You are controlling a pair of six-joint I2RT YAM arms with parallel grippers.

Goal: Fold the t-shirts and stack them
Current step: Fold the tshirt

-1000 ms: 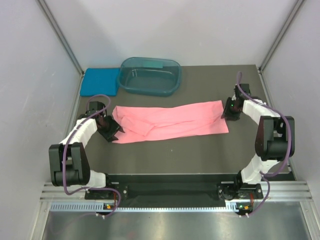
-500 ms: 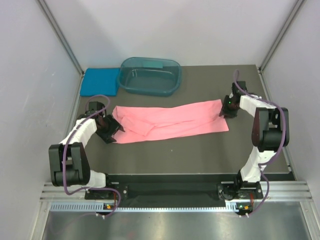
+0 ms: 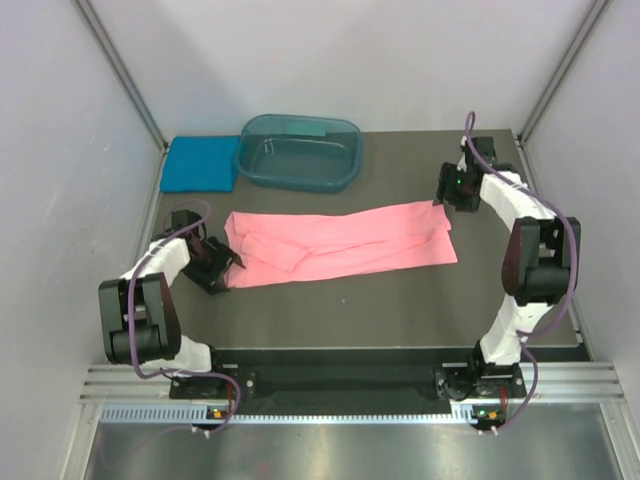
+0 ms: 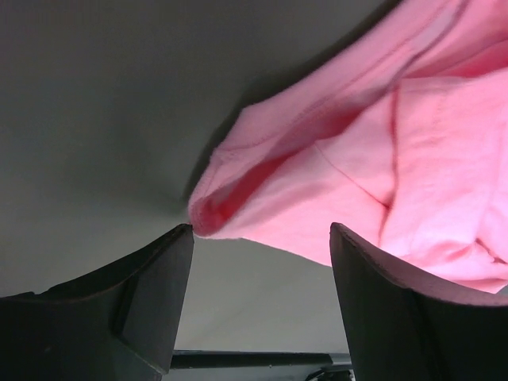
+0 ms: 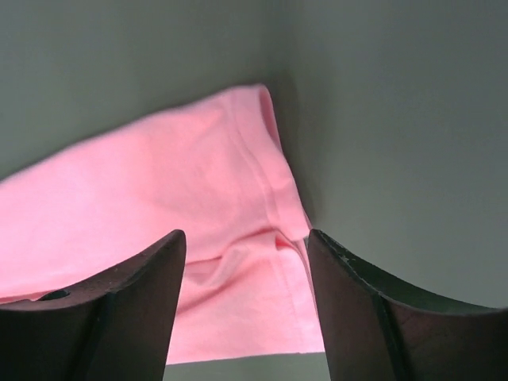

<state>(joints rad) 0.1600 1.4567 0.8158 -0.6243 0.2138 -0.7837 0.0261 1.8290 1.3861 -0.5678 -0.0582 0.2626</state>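
The dark table [image 3: 400,300] carries everything, and the largest thing on it is the salmon-pink t-shirt [image 3: 340,245], already folded lengthwise into a long band across the middle. Its long axis runs left to right, almost from one arm to the other. Behind it, towards the back edge, stands the see-through teal tub [image 3: 298,184], and just left of the tub, in the back left corner, lies the teal-blue t-shirt [image 3: 200,163] as a flat folded square, well apart from the pink one. Each arm sits at its own end of the band. The left gripper [image 3: 218,268] is low at the near-left corner, and its wrist view shows the jaws standing apart with nothing between them. The rolled pink edge [image 4: 238,198] lies just ahead of the left gripper [image 4: 262,234], a little to the right of centre. The right gripper [image 3: 447,190] is at the far-right corner, also open and empty. From its own camera the hemmed corner of the pink shirt [image 5: 262,159] lies straight ahead beyond the right gripper [image 5: 246,236]. Neither arm is plainly nearer, since each has one short end within reach. The next fold probably means taking a short end and carrying it along the long axis towards the other.
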